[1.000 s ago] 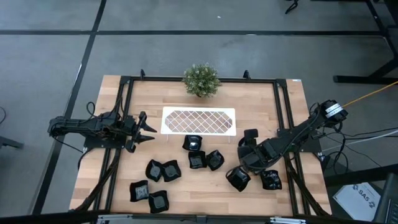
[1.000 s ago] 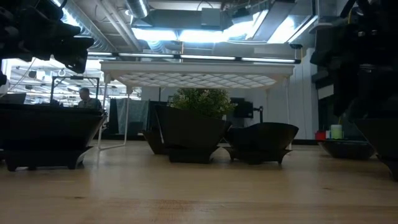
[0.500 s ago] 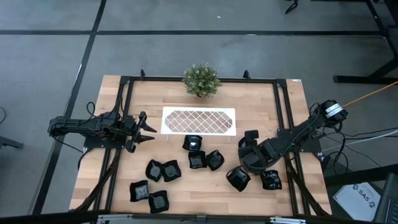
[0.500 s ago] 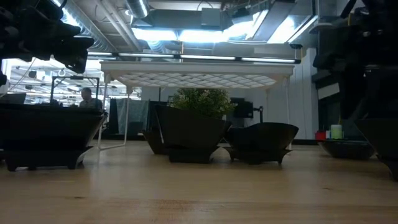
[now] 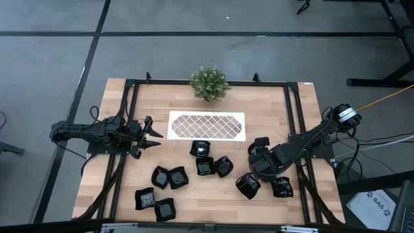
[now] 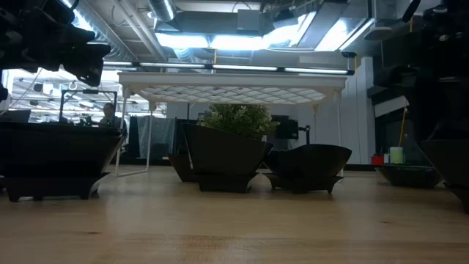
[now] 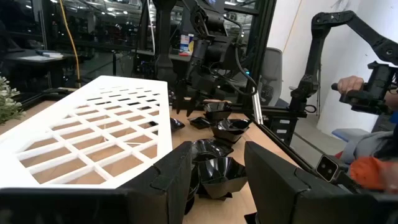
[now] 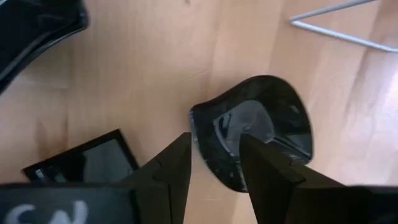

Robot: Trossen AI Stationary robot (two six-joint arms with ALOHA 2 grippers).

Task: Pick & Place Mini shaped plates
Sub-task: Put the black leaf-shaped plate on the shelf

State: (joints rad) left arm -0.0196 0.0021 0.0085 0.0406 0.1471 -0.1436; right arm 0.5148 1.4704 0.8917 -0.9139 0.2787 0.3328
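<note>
The mini shaped plates (image 5: 206, 165) lie scattered over the near half of the wooden table (image 5: 297, 107): three clustered just in front of the white lattice tray (image 5: 207, 125), two touching side by side left of centre, two more close to the near edge on the left, and three towards the right. The right gripper (image 5: 253, 169) hangs low over the right-hand plate nearest the tray, the rounded one (image 8: 255, 127) — in the right wrist view its two fingers (image 8: 168, 171) straddle that plate's rim, one outside and one over the bowl, narrowly parted, and I cannot tell whether they actually pinch it. Another dish sits just beside it, nearer the table's right edge, leaving little room on that side.

The left gripper (image 5: 155, 136) waits at the tray's left end, its fingers spread apart and holding nothing. Open wood lies along the left edge and between the two plate groups. The tray stands raised on thin wire legs, visible in the low view, so its underside blocks reach from behind. The small potted plant (image 5: 209, 83) stands at the far edge, well apart from the plates. Black frame rails (image 5: 129, 103) run along both sides of the table, crowding the arms' bases.
</note>
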